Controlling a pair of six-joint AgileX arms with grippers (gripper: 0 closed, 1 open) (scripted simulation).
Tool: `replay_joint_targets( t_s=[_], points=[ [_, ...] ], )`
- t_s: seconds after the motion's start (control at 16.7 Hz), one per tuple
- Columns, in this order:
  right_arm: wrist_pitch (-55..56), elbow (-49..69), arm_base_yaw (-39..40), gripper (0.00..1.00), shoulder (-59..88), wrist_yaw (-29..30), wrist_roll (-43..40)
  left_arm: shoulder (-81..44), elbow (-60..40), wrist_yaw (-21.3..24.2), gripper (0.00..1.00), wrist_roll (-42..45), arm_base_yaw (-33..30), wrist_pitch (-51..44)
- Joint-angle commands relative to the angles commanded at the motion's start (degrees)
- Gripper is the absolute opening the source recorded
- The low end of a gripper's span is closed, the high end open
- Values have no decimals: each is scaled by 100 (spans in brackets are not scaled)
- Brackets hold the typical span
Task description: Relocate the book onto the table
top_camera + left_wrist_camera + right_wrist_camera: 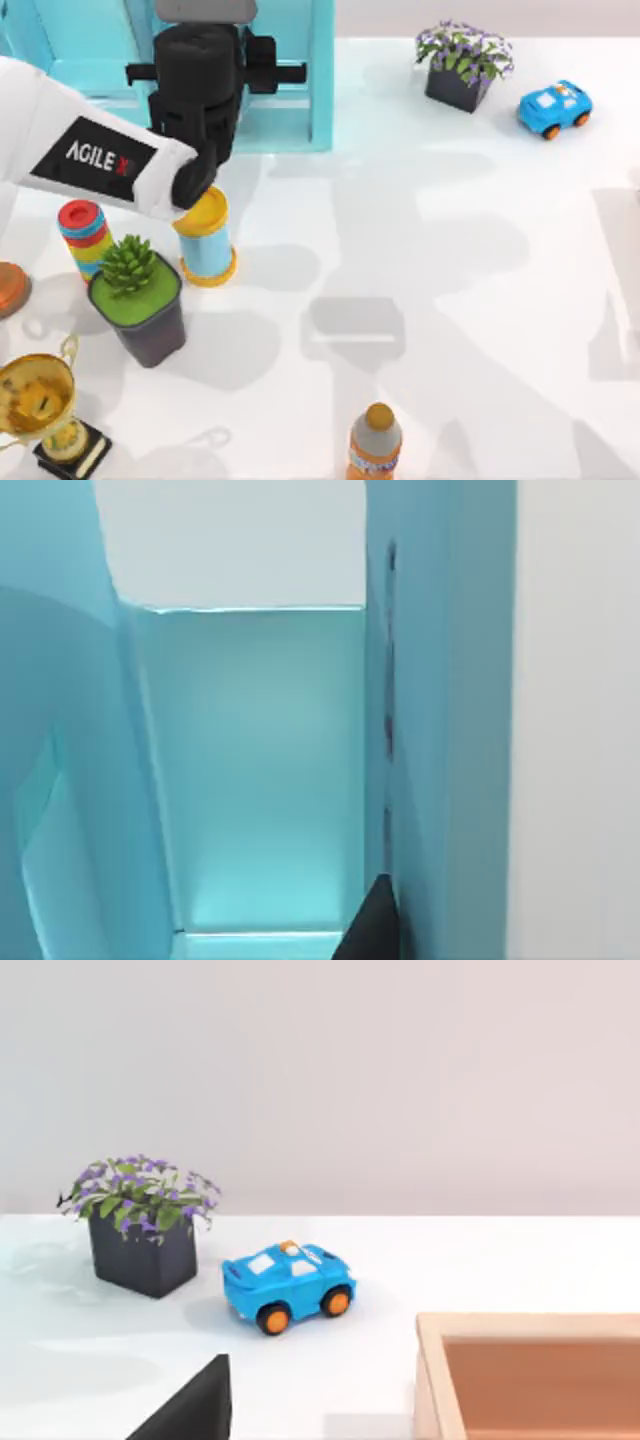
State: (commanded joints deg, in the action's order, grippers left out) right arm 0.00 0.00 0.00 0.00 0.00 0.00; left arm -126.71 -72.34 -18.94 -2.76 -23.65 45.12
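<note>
One arm is at work: the left arm stretches from the left edge of the top view toward the upper middle, its black wrist tipped into the light-blue shelf unit at the top of the frame. The left gripper sits inside the shelf opening; whether its fingers are apart or together cannot be told. In the left wrist view a dark fingertip lies against a tall teal panel bearing a thin red mark, probably the book, standing upright with its long axis vertical. Below the shelf, the glossy white table spreads across the frame.
</note>
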Motion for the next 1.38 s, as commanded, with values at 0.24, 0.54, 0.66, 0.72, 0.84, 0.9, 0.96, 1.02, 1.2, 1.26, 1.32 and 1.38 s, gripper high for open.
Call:
replay_joint_targets(
  t_s=[0.24,0.54,0.66,0.72,0.84,0.9,0.96,1.02,1.2,1.26,1.32,1.38],
  points=[
    [0,0,0,100,0,0,0,1550,549,-461,0,-178,-427,-815],
    [0,0,0,100,0,0,0,3961,1527,-939,0,-272,-948,-2373],
    [0,0,0,100,0,0,0,4641,1854,-1063,0,-256,-1092,-2928],
    [0,0,0,100,0,0,0,4892,1969,-1111,0,-263,-1141,-3159],
    [0,0,0,100,0,0,0,5215,2098,-1194,0,-303,-1167,-3471],
    [0,0,0,100,0,0,0,5281,2123,-1220,0,-320,-1160,-3535],
    [0,0,0,100,0,0,0,5295,2128,-1225,0,-324,-1158,-3548],
    [0,0,0,100,0,0,0,5295,2128,-1225,0,-324,-1158,-3548],
    [0,0,0,100,0,0,0,5258,2131,-1219,0,-312,-1141,-3542],
    [0,0,0,100,0,0,0,5253,2130,-1222,0,-278,-1145,-3541],
    [0,0,0,100,0,0,0,5238,2125,-1232,0,-186,-1155,-3537],
    [0,0,0,100,0,0,0,5212,2116,-1250,0,-23,-1174,-3529]
  ],
)
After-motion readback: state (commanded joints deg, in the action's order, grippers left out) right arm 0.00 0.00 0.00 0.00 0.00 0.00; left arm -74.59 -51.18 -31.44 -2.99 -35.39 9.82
